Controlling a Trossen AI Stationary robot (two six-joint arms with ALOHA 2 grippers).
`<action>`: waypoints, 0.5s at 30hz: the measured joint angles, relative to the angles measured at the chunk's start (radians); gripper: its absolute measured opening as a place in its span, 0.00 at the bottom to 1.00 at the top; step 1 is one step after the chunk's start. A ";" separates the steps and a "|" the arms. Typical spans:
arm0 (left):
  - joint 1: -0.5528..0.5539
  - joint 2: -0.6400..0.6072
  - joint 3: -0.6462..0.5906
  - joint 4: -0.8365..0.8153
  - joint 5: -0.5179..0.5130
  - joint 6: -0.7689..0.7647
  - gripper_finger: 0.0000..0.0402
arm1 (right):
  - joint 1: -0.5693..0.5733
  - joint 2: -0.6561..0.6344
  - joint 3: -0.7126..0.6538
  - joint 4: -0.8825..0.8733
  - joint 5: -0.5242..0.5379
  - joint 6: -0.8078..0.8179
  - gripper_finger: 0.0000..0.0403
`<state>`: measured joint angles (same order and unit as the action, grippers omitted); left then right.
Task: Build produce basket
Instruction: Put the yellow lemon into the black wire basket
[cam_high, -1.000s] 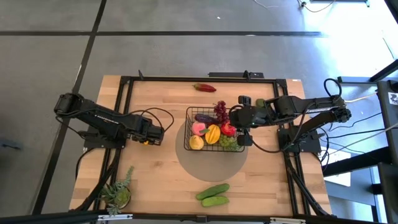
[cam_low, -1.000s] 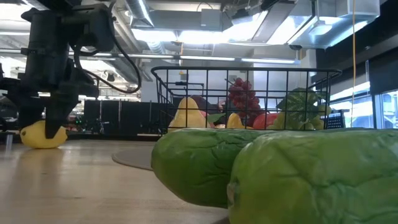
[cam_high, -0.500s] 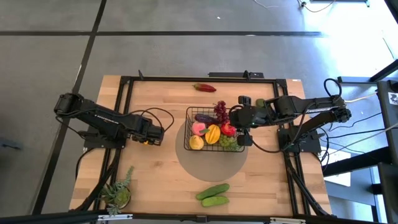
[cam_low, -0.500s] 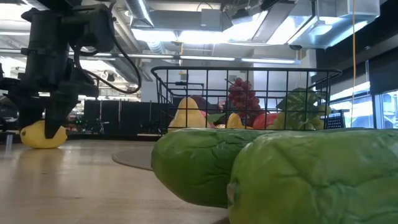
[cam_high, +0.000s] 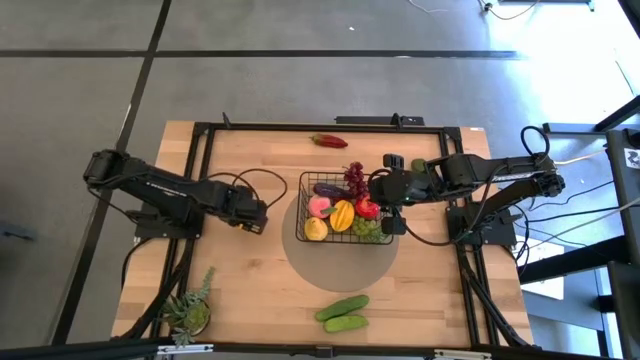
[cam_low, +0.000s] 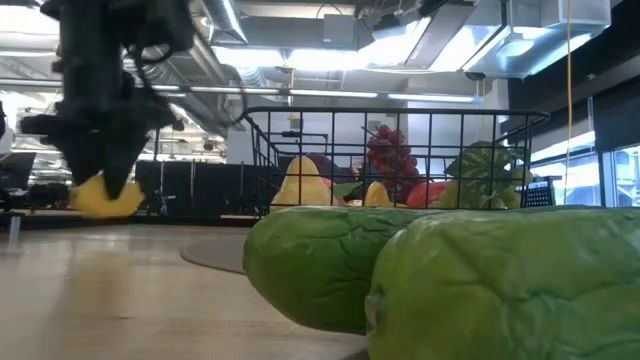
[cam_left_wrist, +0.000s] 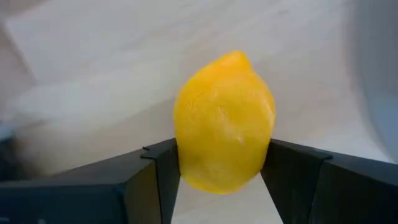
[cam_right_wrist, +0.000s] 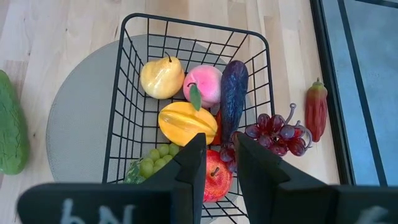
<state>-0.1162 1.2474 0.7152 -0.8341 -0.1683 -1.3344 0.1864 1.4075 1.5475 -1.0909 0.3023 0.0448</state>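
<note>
high view looks straight down; low view sits at tabletop level; both share the basket (cam_high: 341, 213).

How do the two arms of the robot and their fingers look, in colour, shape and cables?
Both arms, left arm and right arm, are black and jointed, with black cables looping beside them. The left fingers are dark, flat, angular blocks; the right fingers look the same.

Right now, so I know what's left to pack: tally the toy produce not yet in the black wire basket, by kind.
Bumpy green toy cucumbers: 2
Red toy pepper with a green stem: 1
Yellow toy lemon, gripped in the left hand: 1
Green toy item, partly hidden by the right arm: 1
Total: 5
</note>
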 joint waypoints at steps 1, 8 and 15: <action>0.000 -0.008 0.019 -0.003 -0.009 0.030 0.43 | 0.000 0.000 0.000 0.000 0.000 0.000 0.20; -0.001 -0.018 0.196 -0.004 -0.066 0.277 0.43 | 0.000 0.000 0.000 0.001 0.000 0.000 0.20; -0.035 -0.018 0.420 0.000 -0.195 0.564 0.43 | 0.000 0.000 0.000 0.002 0.000 0.000 0.20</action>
<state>-0.1508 1.2293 1.1356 -0.8345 -0.3637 -0.7700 0.1864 1.4075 1.5475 -1.0893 0.3023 0.0448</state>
